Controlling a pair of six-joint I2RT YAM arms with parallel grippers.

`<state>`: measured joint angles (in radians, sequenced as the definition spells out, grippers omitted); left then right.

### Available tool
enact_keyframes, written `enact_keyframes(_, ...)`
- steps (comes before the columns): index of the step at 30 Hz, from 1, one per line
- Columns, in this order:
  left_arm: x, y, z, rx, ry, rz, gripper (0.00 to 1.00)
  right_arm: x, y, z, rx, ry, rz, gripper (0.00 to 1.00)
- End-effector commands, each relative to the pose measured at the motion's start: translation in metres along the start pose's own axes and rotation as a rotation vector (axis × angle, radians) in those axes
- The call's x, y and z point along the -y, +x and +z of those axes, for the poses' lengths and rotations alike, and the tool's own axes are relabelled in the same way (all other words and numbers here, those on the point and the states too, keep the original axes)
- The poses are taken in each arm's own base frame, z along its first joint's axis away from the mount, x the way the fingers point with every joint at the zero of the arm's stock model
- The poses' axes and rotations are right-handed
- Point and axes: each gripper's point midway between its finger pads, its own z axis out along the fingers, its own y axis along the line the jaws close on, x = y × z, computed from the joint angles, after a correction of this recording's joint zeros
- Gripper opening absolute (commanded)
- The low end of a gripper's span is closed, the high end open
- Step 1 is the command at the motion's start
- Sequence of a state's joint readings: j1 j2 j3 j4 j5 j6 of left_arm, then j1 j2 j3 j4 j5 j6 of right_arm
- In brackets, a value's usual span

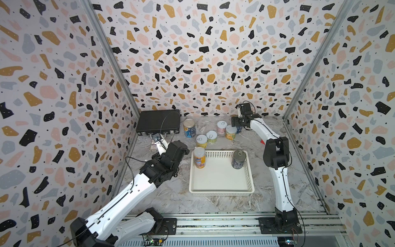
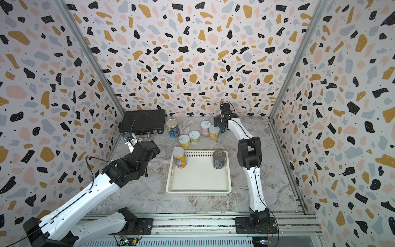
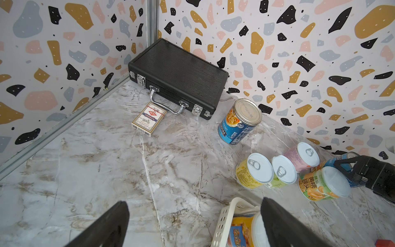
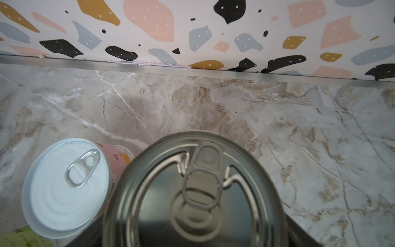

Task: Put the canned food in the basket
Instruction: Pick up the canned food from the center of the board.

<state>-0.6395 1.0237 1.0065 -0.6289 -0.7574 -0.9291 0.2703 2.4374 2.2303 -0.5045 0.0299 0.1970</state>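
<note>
The white basket (image 1: 221,193) lies mid-table. An orange-yellow can (image 1: 199,157) stands in its far left corner and a navy can (image 1: 239,159) in its far right corner. Behind it on the table stand a blue can (image 1: 189,127), a yellow can (image 1: 201,141), a green can (image 1: 211,136), a pink can (image 1: 221,127) and a peach-labelled can (image 1: 231,132). My right gripper (image 1: 239,125) is shut on a further navy can (image 4: 195,192) with a bare-metal top, next to the pink can (image 4: 66,188). My left gripper (image 3: 196,224) hangs open and empty to the left of the basket.
A black briefcase (image 1: 158,123) leans in the far left corner, with a flat card packet (image 3: 149,118) lying in front of it. A small red block (image 1: 262,141) lies by the right arm. Patterned walls close in on the left, right and back.
</note>
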Motion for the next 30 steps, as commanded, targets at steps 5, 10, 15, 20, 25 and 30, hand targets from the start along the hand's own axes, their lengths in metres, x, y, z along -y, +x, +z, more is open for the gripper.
enact_keyframes(5,0.007,0.002,0.005,-0.012,0.024,0.003,1.0,-0.005,-0.079,-0.097,0.205,-0.013,-0.024,0.52)
enact_keyframes(10,0.006,0.001,0.003,-0.011,0.028,-0.005,1.0,-0.002,-0.084,-0.117,0.221,0.003,-0.034,0.46)
enact_keyframes(15,0.007,0.002,0.004,-0.018,0.032,-0.003,1.0,-0.005,-0.086,-0.138,0.238,-0.022,-0.018,0.45)
enact_keyframes(20,0.01,0.003,0.004,-0.036,0.05,-0.003,1.0,-0.006,-0.082,-0.161,0.255,-0.036,0.006,0.45)
enact_keyframes(25,0.022,0.001,-0.001,-0.063,0.123,0.02,1.0,-0.002,-0.069,-0.194,0.272,-0.039,0.045,0.42)
enact_keyframes(30,0.039,0.004,-0.007,-0.067,0.248,0.071,0.99,-0.007,-0.047,-0.236,0.311,-0.101,0.091,0.42)
